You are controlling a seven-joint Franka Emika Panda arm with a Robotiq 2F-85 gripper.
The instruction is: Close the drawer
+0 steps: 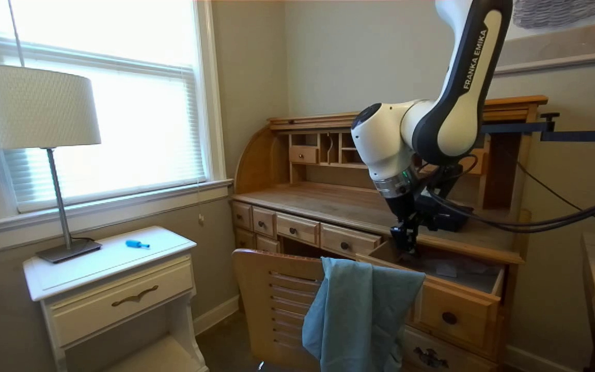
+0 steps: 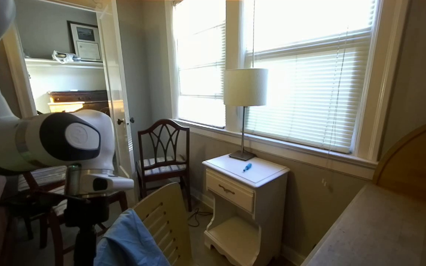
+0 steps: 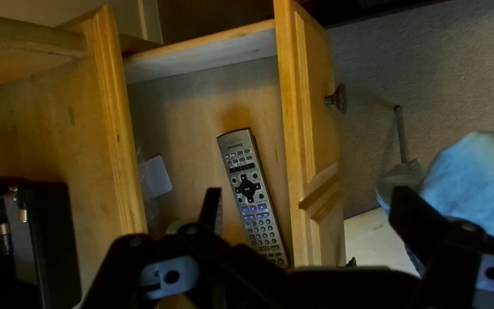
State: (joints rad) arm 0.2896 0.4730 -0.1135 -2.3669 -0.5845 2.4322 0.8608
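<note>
The jaws point down, spread wide; in the wrist view they show on either side of the front of the pulled-out drawer [image 1: 475, 310], lower right in an exterior view; contact cannot be judged. A remote control [image 3: 249, 189] lies inside it, mid-frame in the wrist view. Lower centre in an exterior view, a blue cloth [image 1: 362, 310] drapes a chair [image 1: 257, 299]; left, a lamp [image 1: 31, 108] stands on a white surface [image 1: 116, 258].

One roll-top desk [image 1: 302, 199], one pulled-out drawer [image 1: 475, 310]
Two windows [image 2: 305, 85], one nightstand [image 1: 168, 281], one table lamp [image 1: 34, 106] — one Panasonic remote control [image 3: 253, 197]
</note>
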